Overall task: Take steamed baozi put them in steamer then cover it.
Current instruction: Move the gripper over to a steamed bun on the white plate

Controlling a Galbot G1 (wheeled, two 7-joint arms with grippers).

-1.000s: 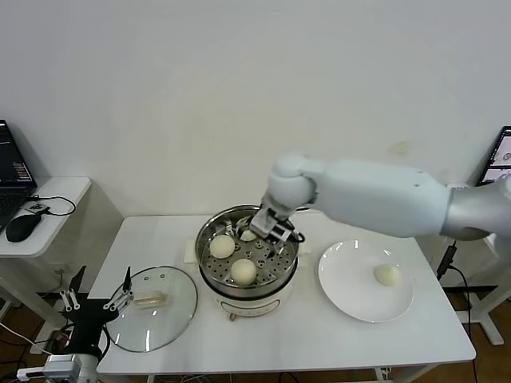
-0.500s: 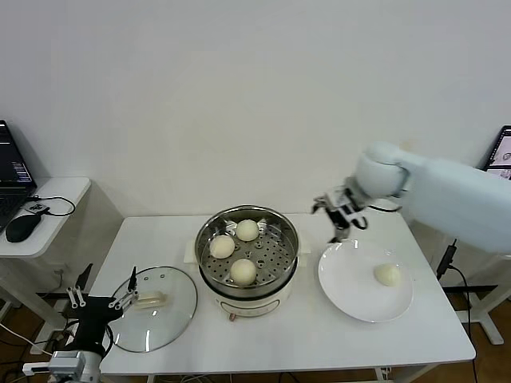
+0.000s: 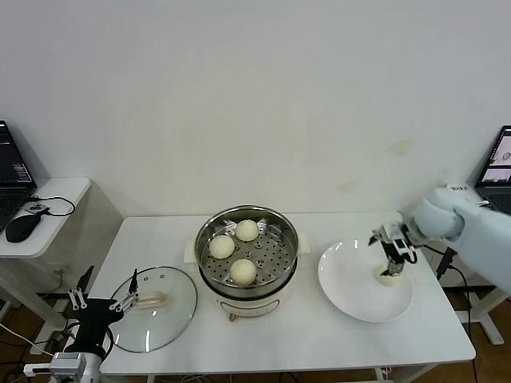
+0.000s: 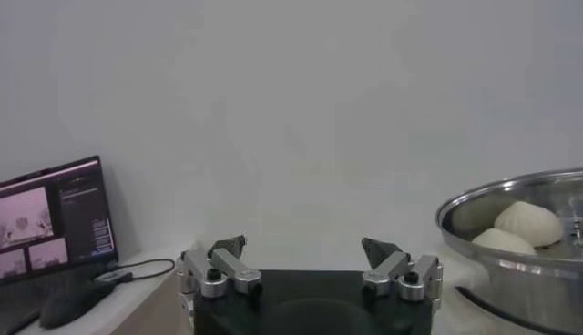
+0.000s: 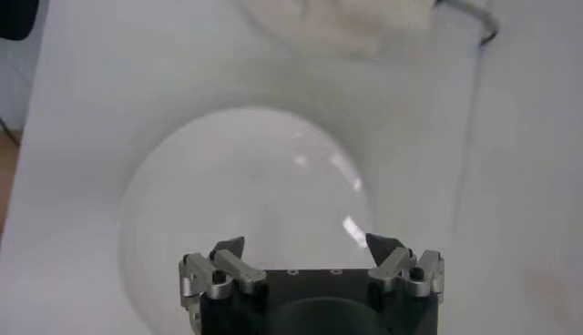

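Observation:
The steamer (image 3: 247, 254), a shiny steel pot on a cream base, stands mid-table with three steamed baozi (image 3: 243, 271) on its perforated tray. One more baozi (image 3: 388, 279) lies on the white plate (image 3: 351, 281) to the right. My right gripper (image 3: 389, 259) hangs open just above that baozi, partly hiding it; in the right wrist view the gripper (image 5: 306, 246) holds nothing over the plate (image 5: 246, 200). The cover (image 3: 153, 307), a glass lid with a cream handle, lies flat on the table's left. My left gripper (image 3: 102, 303) waits open beside it, held up at the table's left edge; in the left wrist view the gripper (image 4: 305, 250) faces the steamer (image 4: 519, 259).
A side table on the left carries a laptop (image 4: 55, 214) and a mouse (image 3: 20, 227). A screen (image 3: 499, 155) and cables stand past the table's right edge. A white wall runs behind the table.
My right arm left a third baozi in the steamer, then swung right and down, open, to the baozi on the plate. The left arm barely shifted.

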